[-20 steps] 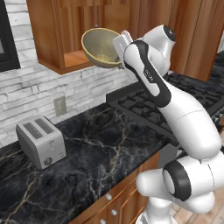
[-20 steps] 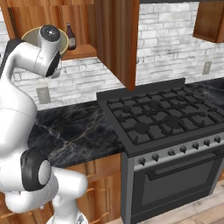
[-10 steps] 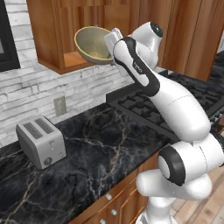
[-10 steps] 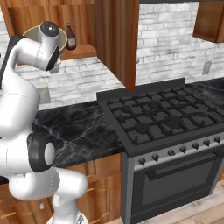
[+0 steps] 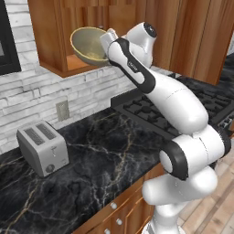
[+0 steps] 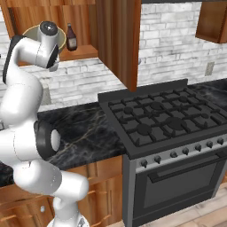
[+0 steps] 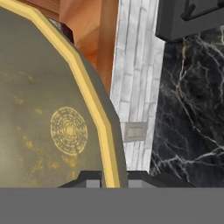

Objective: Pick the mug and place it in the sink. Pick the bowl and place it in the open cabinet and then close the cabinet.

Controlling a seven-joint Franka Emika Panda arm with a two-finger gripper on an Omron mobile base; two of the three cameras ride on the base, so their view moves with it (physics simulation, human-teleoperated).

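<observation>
My jaws [image 7: 113,177] are pinched nearly shut on the rim of the bowl [image 5: 90,45], one tip on each side of the yellow edge, and the bowl is tipped on its side so that its olive inside faces out toward the room. In the hand view the bowl's [image 7: 48,118] inside takes up the left half, with a ring pattern at its centre. I hold it up at the mouth of the open cabinet [image 5: 50,36], level with the cabinet's bottom shelf and partly inside the opening; I cannot tell whether it touches the shelf. From the right base view the bowl [image 6: 34,30] peeps out behind my wrist, and a dark bottle [image 6: 71,37] stands on the same shelf just beside it, toward the cabinet's open door [image 6: 119,40], which swings out over the stove [image 6: 164,119]. Below me the black marble surface [image 5: 96,160] carries a silver toaster [image 5: 43,148] (well off to my left, against the white brick wall [image 5: 91,89]), and a wall socket [image 5: 62,110] sits in the brick between toaster and cabinet.
</observation>
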